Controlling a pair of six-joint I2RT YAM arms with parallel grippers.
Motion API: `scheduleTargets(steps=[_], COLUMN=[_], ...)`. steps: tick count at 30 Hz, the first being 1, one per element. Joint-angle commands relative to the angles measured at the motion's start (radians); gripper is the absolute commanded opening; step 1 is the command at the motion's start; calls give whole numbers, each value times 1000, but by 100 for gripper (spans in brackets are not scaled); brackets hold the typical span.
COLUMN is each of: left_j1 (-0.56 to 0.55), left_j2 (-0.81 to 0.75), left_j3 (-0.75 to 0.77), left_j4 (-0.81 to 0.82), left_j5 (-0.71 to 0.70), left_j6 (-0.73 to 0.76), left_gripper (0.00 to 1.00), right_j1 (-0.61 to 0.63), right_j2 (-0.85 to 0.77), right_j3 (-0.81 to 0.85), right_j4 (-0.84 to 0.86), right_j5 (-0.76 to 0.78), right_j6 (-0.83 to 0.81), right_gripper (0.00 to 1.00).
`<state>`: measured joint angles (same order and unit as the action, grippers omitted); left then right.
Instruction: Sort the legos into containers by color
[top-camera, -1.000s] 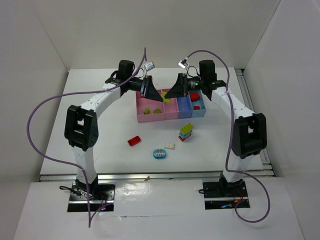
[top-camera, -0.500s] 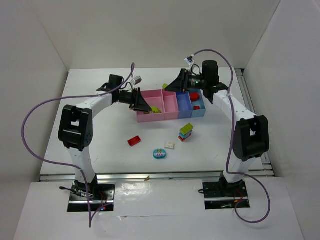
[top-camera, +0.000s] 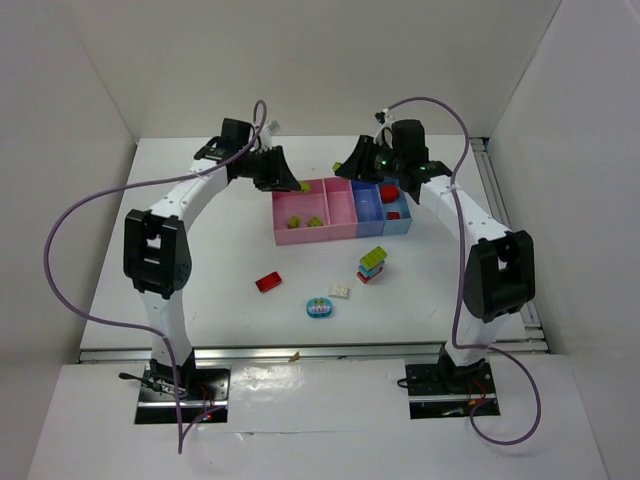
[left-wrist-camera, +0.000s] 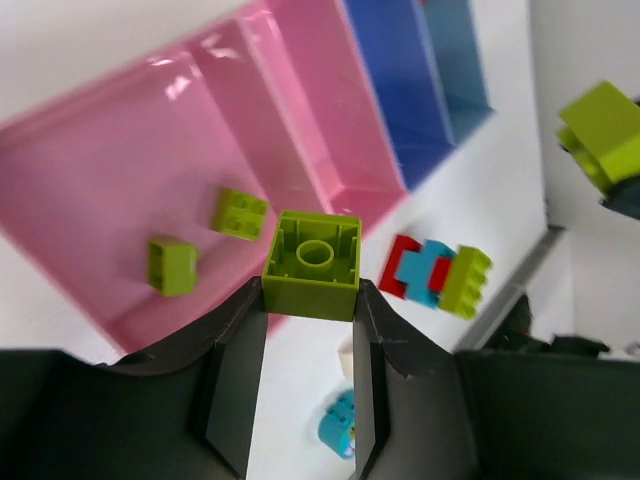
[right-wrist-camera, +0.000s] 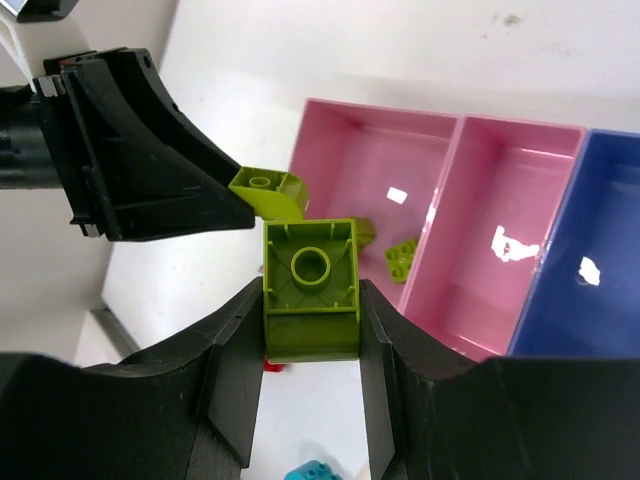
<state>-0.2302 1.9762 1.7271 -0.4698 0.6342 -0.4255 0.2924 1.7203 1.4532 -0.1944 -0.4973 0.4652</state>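
Grippers, two, each clamped on cargo: left gripper (left-wrist-camera: 310, 292) pinches a yellow-green brick (left-wrist-camera: 312, 262); right gripper (right-wrist-camera: 310, 298) pinches a second yellow-green brick (right-wrist-camera: 310, 275). Both are raised at the far edge of the bins, near each other, by the wide pink bin (left-wrist-camera: 100, 170) holding two matching bricks. Hazards: fingers colliding if lowered together; a brick bouncing out if released high.

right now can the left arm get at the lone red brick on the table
Probably not yet: the left gripper is shut on a yellow-green brick, though the red brick lies in the open, unblocked.
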Motion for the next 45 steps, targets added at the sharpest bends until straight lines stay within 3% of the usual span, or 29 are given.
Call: scheduleTargets(steps=[1, 3, 5, 7, 8, 12, 19, 22, 23, 24, 26, 28, 29, 36, 42, 45], left_j1=[-9, -20, -20, -20, -20, -29, -20, 21, 31, 43, 43, 54, 63, 63, 43, 32], left_j2=[46, 58, 72, 82, 82, 69, -6, -69, -85, -99, -131, -148, -158, -189, -178, -188], left_j3=[29, 54, 63, 86, 86, 106, 204, 152, 135, 121, 88, 78, 50, 8, -4, -18], left_j4=[-72, -82, -101, -115, -124, -133, -262, -273, -273, -273, -273, -273, -273, -262, -244, -234], left_j5=[-134, -155, -165, -165, -165, -174, -302, -341, -355, -375, -433, -462, -472, -443, -372, -383], left_j6=[-19, -19, -19, -10, -10, -10, -21, -65, -74, -75, -87, -98, -108, -128, -96, -87], left_gripper=[0, 0, 8, 26, 48, 79, 81, 81, 81, 81, 82, 87, 87, 87, 86, 86], right_j1=[34, 45, 57, 71, 80, 99, 146, 168, 180, 189, 189, 202, 202, 202, 192, 192], right_j2=[15, 27, 47, 58, 70, 105, 234, 295, 309, 333, 357, 366, 366, 110, -164, -280], right_j3=[42, 53, 62, 72, 82, 104, 228, 288, 320, 338, 404, 440, 440, 216, -75, -181], right_j4=[-51, -83, -105, -115, -116, -116, -148, -166, -178, -178, -218, -256, -257, -204, -284, -373], right_j5=[94, 117, 128, 154, 154, 154, 175, 198, 198, 209, 235, 255, 269, 483, 658, 746], right_j6=[-40, -66, -80, -91, -91, -91, -131, -151, -151, -151, -169, -169, -169, -116, 22, 111], right_gripper=[0, 0, 0, 0, 0, 0, 2, 10, 15, 36, 47, 68, 71, 69, 65, 71])
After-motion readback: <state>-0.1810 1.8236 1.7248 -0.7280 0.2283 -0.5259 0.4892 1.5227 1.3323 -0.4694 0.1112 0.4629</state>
